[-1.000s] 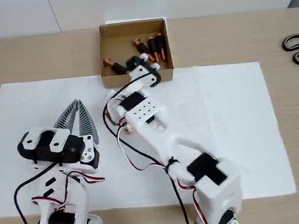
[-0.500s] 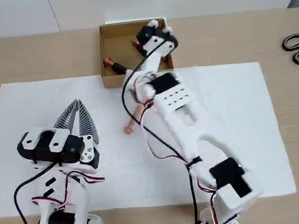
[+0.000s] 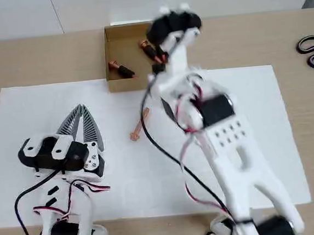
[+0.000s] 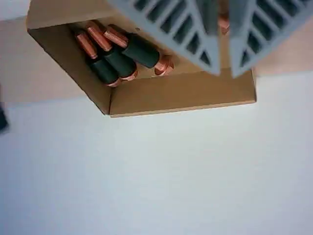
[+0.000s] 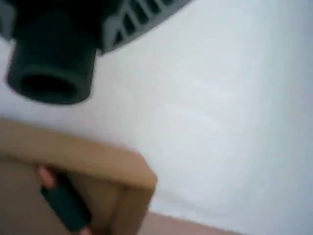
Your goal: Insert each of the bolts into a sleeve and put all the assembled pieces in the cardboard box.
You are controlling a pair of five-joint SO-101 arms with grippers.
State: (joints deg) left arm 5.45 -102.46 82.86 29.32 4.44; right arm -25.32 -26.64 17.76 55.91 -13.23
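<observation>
Right arm stretched over brown cardboard box, right end effector clamping black cylindrical sleeve; left arm folded back, left end effector narrow.

Bright, even light casts soft shadows (faint ones) on the paper.

White plastic shells on the left arm, with black servo blocks set just behind the left gripper. Grey fingers, triangular, cut with slanted ribs, narrowing to a point. Red, white and black cables looping farther back, away from the gripper. Same white shells on the right arm; well behind the right gripper, a black servo and a flat plate drilled with rows of small holes. Red and white wires bunched beside that servo, one long black cable trailing back.
</observation>
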